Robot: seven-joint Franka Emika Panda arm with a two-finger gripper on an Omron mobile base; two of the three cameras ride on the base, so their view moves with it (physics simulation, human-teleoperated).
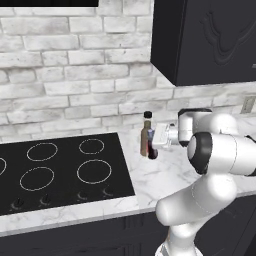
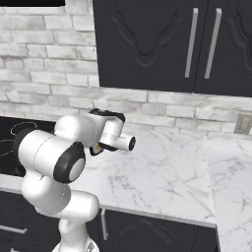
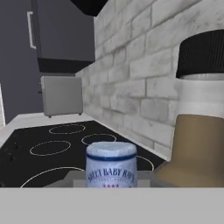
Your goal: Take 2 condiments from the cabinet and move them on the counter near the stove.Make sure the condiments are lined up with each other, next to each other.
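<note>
The amber-brown bottle (image 1: 146, 133) already stands on the counter (image 1: 165, 175) just right of the stove (image 1: 60, 172), and the gripper (image 1: 156, 141), closed on the maroon bottle (image 3: 111, 165), has it just beside, leaving only setting down and release

A kitchen: black stove (image 1: 60, 172), marble counter (image 2: 162, 177), brick wall (image 1: 70, 60), dark cabinet (image 2: 147, 44).
</note>
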